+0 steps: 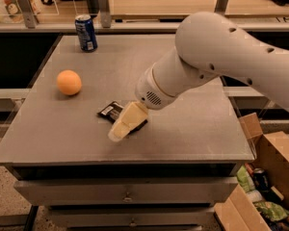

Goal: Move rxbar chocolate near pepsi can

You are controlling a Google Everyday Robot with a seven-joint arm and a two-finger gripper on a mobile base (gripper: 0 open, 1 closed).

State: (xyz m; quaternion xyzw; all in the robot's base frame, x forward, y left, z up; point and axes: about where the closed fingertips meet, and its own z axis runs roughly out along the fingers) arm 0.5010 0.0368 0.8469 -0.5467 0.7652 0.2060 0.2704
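The rxbar chocolate (111,111), a flat black wrapper with white print, lies on the grey table (192,129) near its middle front; its right part is hidden under my gripper. My gripper (117,133), cream-coloured, hangs from the white arm directly over the bar's right end, pointing down-left. The pepsi can (86,32), blue with a silver top, stands upright at the table's far left corner, well away from the bar.
An orange fruit (69,82) sits on the left side of the table. A cardboard box (269,177) with clutter and a dark can stands on the floor at the right. Shelving and rails run behind the table.
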